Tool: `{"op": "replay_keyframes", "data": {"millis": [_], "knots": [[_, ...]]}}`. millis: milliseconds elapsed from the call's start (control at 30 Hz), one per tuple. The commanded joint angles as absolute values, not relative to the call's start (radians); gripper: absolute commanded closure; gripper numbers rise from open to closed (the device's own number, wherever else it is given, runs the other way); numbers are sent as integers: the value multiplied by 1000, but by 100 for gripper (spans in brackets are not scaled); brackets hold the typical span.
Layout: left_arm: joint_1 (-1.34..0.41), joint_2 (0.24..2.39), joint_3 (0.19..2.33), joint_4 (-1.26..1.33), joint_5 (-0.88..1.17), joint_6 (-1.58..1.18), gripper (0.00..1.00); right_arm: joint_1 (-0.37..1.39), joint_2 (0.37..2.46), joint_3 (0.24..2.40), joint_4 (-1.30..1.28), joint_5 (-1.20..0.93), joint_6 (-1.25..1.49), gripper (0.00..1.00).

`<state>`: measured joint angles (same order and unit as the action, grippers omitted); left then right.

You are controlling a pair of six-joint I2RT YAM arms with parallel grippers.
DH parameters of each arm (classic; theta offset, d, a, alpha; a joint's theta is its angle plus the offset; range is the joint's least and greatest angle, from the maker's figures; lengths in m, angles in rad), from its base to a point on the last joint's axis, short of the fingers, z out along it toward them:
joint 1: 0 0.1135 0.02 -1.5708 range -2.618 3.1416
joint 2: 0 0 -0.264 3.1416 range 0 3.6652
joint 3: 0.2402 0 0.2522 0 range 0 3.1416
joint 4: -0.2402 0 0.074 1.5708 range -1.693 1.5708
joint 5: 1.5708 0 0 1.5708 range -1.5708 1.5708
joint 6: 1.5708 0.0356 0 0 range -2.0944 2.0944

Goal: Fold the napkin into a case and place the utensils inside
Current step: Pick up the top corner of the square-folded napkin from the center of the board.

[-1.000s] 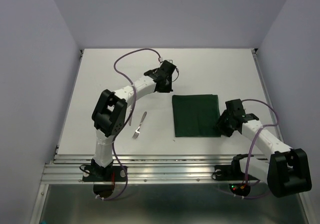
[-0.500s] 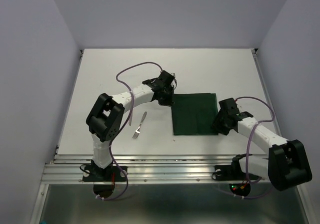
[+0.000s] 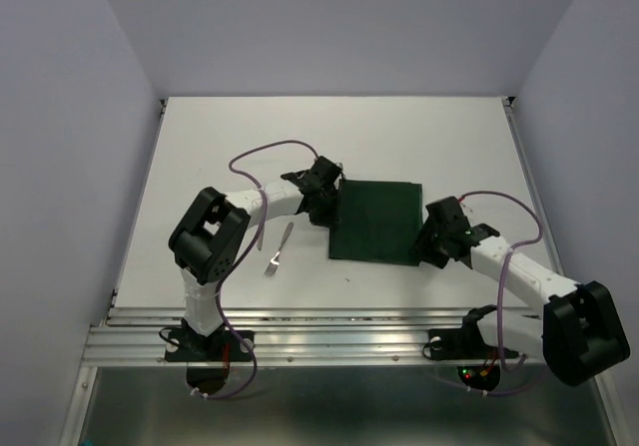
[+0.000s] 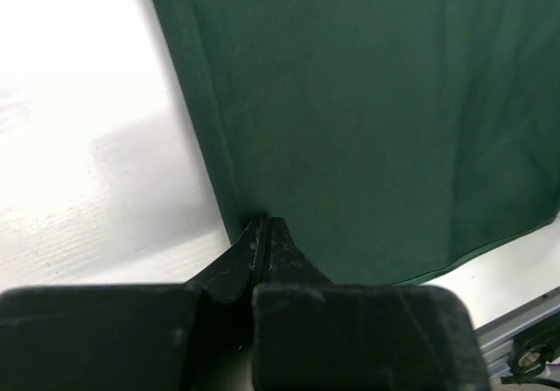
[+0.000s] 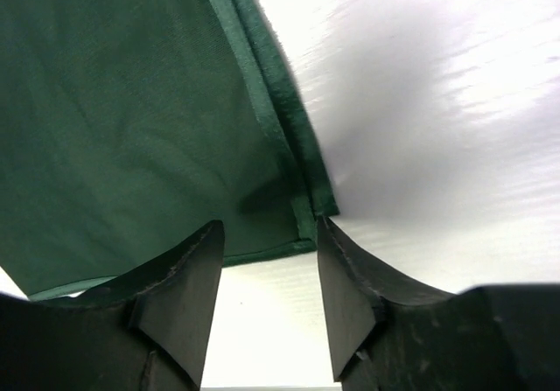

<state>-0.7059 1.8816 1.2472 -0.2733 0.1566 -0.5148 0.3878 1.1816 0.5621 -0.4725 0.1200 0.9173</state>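
The dark green napkin [image 3: 374, 222] lies flat as a rectangle in the middle of the table, slightly skewed. My left gripper [image 3: 324, 204] is shut, and in the left wrist view its tips [image 4: 265, 222] rest against the left edge of the napkin [image 4: 367, 120]. My right gripper [image 3: 429, 249] is open at the napkin's near right corner. In the right wrist view, that layered corner of the napkin [image 5: 131, 120] lies just ahead of the gap in the right gripper [image 5: 269, 238], touching one finger [image 5: 337, 260]. The utensils, a knife [image 3: 287, 233] and a fork [image 3: 272, 259], lie left of the napkin.
The white table [image 3: 230, 147] ends in a metal rail [image 3: 349, 321] along the near side, and pale walls close it in on the other three sides. The left arm's purple cable [image 3: 262, 154] loops above the table beside the utensils.
The napkin has slid left and turned a little. The left gripper came down from behind to its left edge. The right gripper moved left along with the near right corner.
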Motion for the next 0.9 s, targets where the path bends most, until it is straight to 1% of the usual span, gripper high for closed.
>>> {"op": "replay_keyframes", "data": {"millis": [0,200,433,533,700,733,867], "knots": [[-707,1864,1206,-241,166,-506,100,397,1086,581,-543,224,933,46],[-709,1890,1180,-239,158,-491,100,397,1098,511,-525,160,951,47],[-709,1862,1166,-242,146,-480,100,397,1124,454,-407,63,942,52],[-710,1853,1175,-245,146,-479,100,397,1153,456,-382,52,940,55],[-710,1836,1193,-259,143,-472,100,397,1161,482,-391,69,936,64],[-712,1835,1200,-264,143,-472,100,397,1157,485,-403,81,934,67],[-713,1842,1215,-275,141,-468,100,397,1134,503,-440,103,931,69]]}}
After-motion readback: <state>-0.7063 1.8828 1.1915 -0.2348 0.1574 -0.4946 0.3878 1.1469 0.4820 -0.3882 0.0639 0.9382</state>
